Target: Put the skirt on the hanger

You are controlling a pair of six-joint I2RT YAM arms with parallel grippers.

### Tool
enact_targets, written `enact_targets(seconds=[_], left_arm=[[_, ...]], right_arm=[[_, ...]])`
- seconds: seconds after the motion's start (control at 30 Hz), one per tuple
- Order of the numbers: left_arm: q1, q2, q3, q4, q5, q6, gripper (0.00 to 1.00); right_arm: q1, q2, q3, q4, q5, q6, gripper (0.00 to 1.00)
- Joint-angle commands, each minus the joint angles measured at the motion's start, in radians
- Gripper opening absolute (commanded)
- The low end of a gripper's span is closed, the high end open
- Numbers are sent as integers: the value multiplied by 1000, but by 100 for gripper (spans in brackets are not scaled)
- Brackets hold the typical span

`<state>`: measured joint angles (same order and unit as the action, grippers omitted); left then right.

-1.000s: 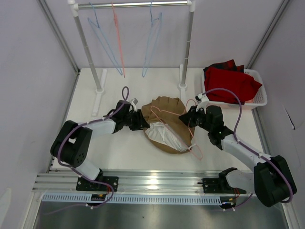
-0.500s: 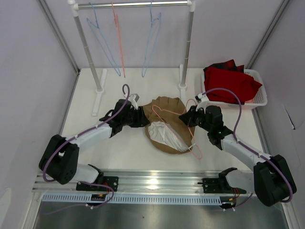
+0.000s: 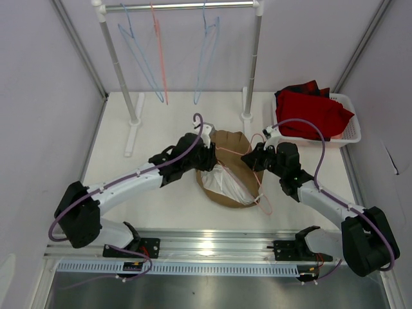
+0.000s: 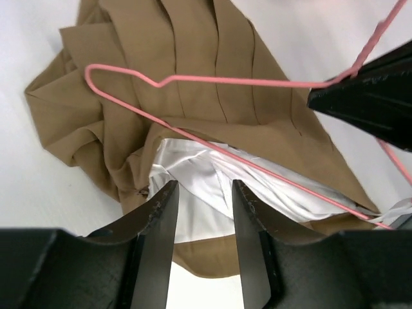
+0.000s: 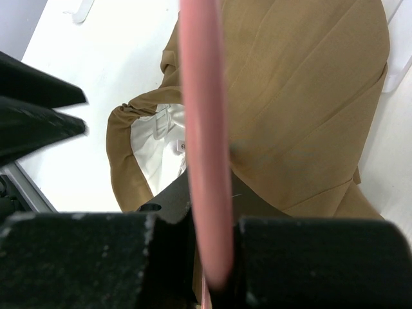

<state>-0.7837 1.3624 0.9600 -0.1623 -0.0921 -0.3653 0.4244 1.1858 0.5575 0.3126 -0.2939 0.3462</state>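
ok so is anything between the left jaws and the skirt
Nothing visible: the open left jaws hang directly over the pale lining of the tan-brown cloth skirt. The thin salmon-pink wire hanger, pinched by the right jaws, crosses the skirt just beyond them.

The light is bright and even and comes from above, so the shadows on the white table (image 3: 174, 206) are soft and short. The metal rail (image 3: 212, 246) near my bases glares a little. In my right wrist view the hanger (image 5: 205, 141) is very close and blurred.
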Motion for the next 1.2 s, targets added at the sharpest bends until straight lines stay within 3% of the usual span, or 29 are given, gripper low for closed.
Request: enact_targets(seconds=[0.0,0.5,0.93,1.17], left_arm=[[-35,69,49,-83,-95,29,43],[-31,314,140,-118,-161,55,39],[-5,360,123,-86,-155,48,37],[-5,376,100,-65,-144,48,29]], right_arm=[[4,9,24,25,33,-21,0],[4,-11,21,8,36,-27,0],[2,-28,13,-1,35,-32,0],[-1,-29,15,0,33,-30,0]])
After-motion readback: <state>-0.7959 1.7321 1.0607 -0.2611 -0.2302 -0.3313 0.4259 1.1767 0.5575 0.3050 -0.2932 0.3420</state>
